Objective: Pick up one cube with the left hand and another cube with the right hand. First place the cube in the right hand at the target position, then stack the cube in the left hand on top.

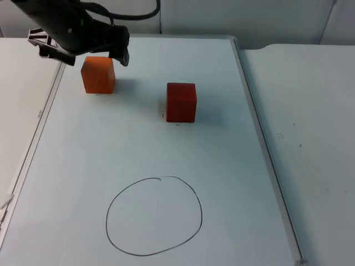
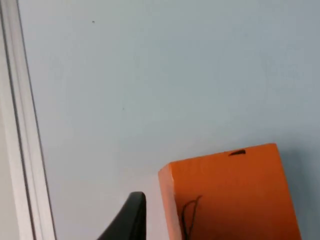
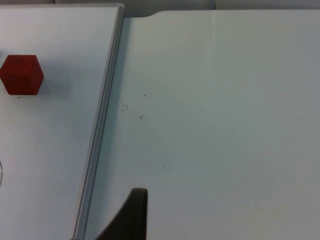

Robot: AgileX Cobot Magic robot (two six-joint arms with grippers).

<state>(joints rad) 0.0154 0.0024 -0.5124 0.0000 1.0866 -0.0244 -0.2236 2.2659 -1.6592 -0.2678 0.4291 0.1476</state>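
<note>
An orange cube (image 1: 98,74) stands at the far left of the whiteboard (image 1: 138,144). My left gripper (image 1: 89,54) hangs open just behind and above it, one finger on each side and neither touching. In the left wrist view a black fingertip (image 2: 131,220) stands beside the orange cube (image 2: 230,195) with a small gap. A red cube (image 1: 181,102) sits near the board's middle, free, and the right wrist view shows the red cube (image 3: 21,75) far off. A hand-drawn black circle (image 1: 154,216) marks the near part of the board. My right gripper (image 3: 134,220) waits over the bare table right of the board.
The whiteboard has a raised metal frame (image 1: 260,144) along its right side and another frame edge (image 1: 39,127) on the left. Right of the frame lies the white table top (image 1: 310,138). The frame edge (image 2: 22,125) runs close beside the orange cube.
</note>
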